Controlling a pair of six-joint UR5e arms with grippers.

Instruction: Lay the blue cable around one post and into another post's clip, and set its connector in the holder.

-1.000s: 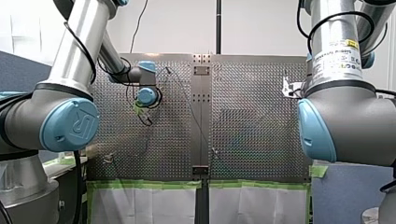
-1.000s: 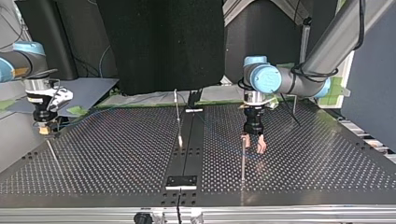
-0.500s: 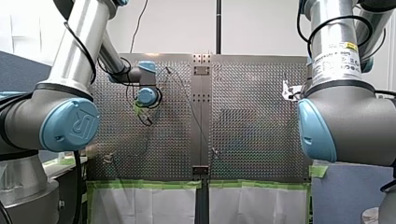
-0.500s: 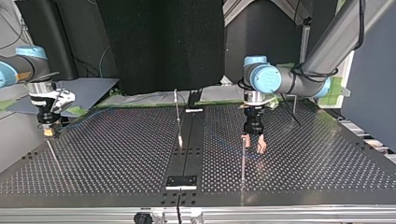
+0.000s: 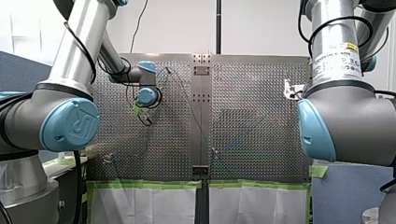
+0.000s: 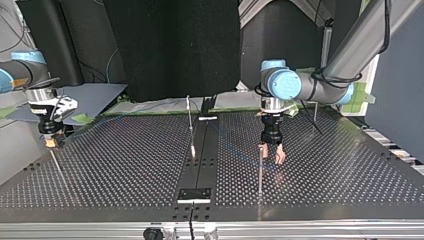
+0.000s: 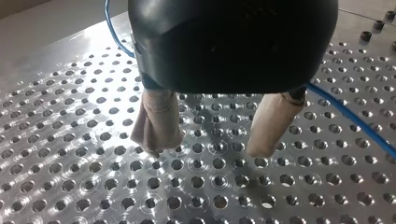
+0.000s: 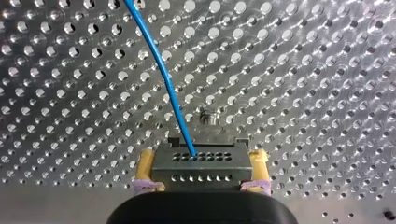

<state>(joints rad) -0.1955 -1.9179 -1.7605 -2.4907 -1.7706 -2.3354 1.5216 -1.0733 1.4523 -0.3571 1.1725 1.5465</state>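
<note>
My right gripper (image 8: pixel 201 186) is shut on a dark grey connector (image 8: pixel 201 163), yellow pads on either side of it. The blue cable (image 8: pixel 163 74) leaves the connector's top and runs away over the perforated table. In the top view this gripper (image 6: pixel 49 141) hangs low at the table's left edge, just above a thin post (image 6: pixel 56 165). My left gripper (image 7: pixel 208 151) stands open with beige-padded fingers (image 7: pixel 156 126) just over the plate and nothing between them; the cable (image 7: pixel 355 126) passes beside it. In the top view it (image 6: pixel 272 154) is next to a post (image 6: pixel 260 170).
A third post (image 6: pixel 189 115) stands near the dark centre strip, which carries a small bracket (image 6: pixel 195 194) at its near end and another (image 6: pixel 207 118) at its far end. A further thin post (image 6: pixel 315 117) rises behind my left arm. Green tape lines the far edge.
In the top view my right gripper drifted a little right, then back left, still holding the connector. My left gripper has not moved.
</note>
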